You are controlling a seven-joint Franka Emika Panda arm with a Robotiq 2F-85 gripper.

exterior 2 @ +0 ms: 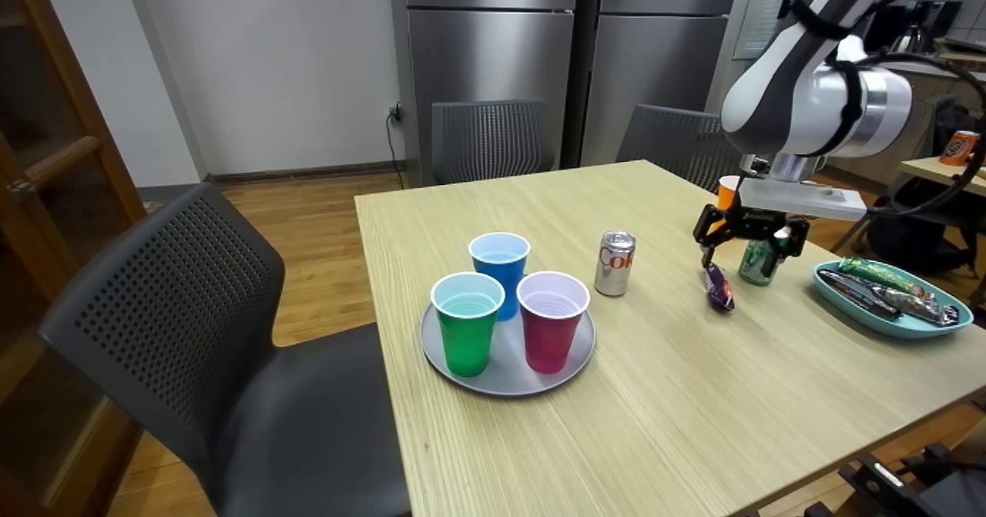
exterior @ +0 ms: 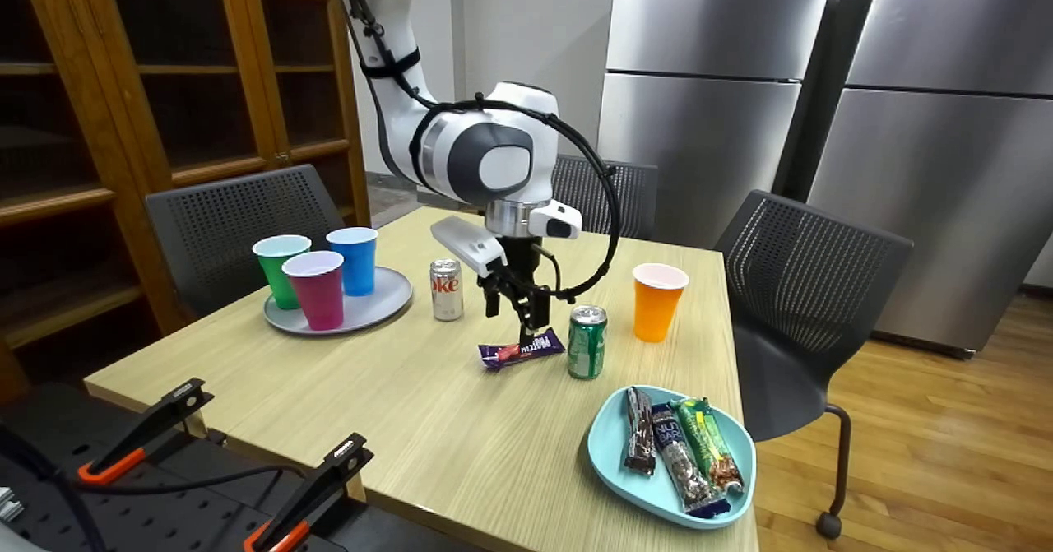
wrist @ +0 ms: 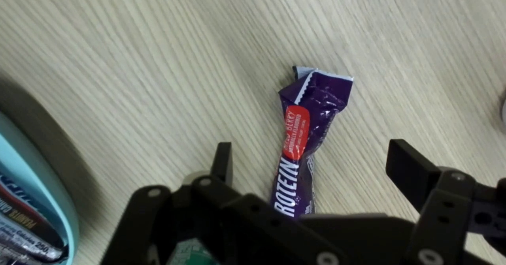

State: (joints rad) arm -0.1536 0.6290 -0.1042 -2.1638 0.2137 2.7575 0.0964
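Fingers (wrist: pixel 411 170) wide, a gripper (wrist: pixel 309 156) straddles the purple protein bar (wrist: pixel 295 138) beside the green can (exterior: pixel 586 345); coming down squarely, clear of the can, looks wisest.

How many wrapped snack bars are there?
4: a purple protein bar seen between the open fingers; a dark bar, nut bar and green bar in the turquoise dish.

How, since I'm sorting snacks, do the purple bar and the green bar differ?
The purple bar is dark purple with a red label; the green bar is bright green. The purple bar lies on the table; the green bar on the turquoise plate. The purple bar is under the open gripper; the green bar isn't. Both are wrapped.
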